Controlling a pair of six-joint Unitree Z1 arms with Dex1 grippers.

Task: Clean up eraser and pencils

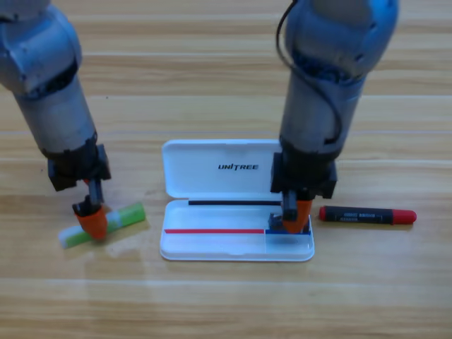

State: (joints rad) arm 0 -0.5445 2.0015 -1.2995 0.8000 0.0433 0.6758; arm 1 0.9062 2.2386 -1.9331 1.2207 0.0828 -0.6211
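Note:
The light green pencil [127, 215] lies slanted on the table left of the open white case [236, 166]. My left gripper [92, 222] points down onto the pencil's middle and hides that part. My right gripper [296, 216] points down over the small right compartment of the case's tray. A small dark block at its tips, the eraser [276, 222], sits between the jaws well above the tray floor. The black pencil with red ends [367, 215] lies flat on the table just right of the case, apart from both grippers.
The case's lid stands open toward the back with its tray in front. The long left compartment [212, 244] of the tray holds nothing. Both arms come down from the top edge, the right arm standing over the lid's right end.

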